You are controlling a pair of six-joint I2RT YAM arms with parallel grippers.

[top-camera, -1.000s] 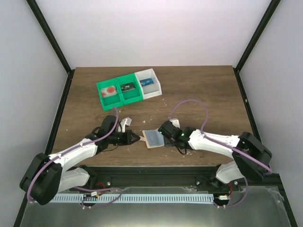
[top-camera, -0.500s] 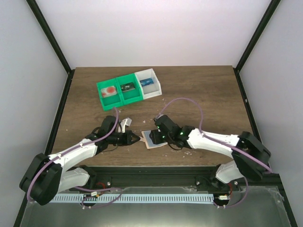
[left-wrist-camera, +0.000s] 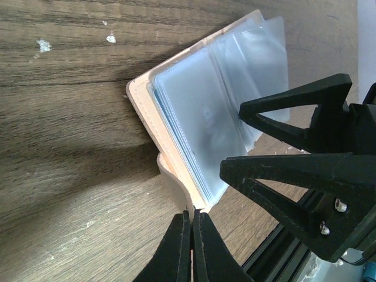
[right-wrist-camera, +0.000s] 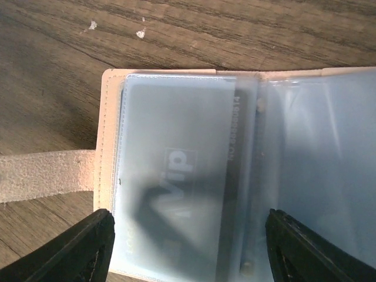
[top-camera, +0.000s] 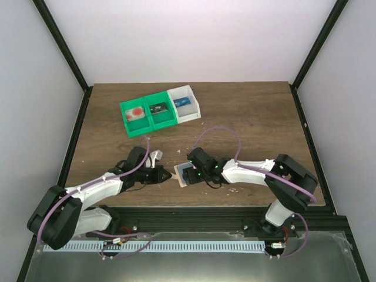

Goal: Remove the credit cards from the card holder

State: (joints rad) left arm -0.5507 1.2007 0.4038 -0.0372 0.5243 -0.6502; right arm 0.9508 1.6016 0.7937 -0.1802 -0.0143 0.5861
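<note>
The tan card holder (top-camera: 181, 177) lies open on the wooden table near its front edge. Its clear sleeves hold a light blue credit card (right-wrist-camera: 176, 164) printed "vip". My left gripper (left-wrist-camera: 192, 215) is shut on the holder's little tab (left-wrist-camera: 171, 183), low on the table at the holder's left (top-camera: 170, 174). Above the open holder hovers my right gripper (right-wrist-camera: 191, 249), open, one finger on each side of the sleeved card (left-wrist-camera: 194, 111) and nothing between them. Both black fingers (left-wrist-camera: 294, 106) of that gripper show in the left wrist view.
Two green bins (top-camera: 148, 114) and a white bin (top-camera: 185, 104) stand in a row at the back left, each with a small item inside. Pale crumbs (left-wrist-camera: 41, 44) dot the wood. The black front rail (top-camera: 194, 214) runs just below the holder.
My right gripper has slid left from the holder's right edge to directly over it, and its jaws now stand wider. The left gripper has kept its place.
</note>
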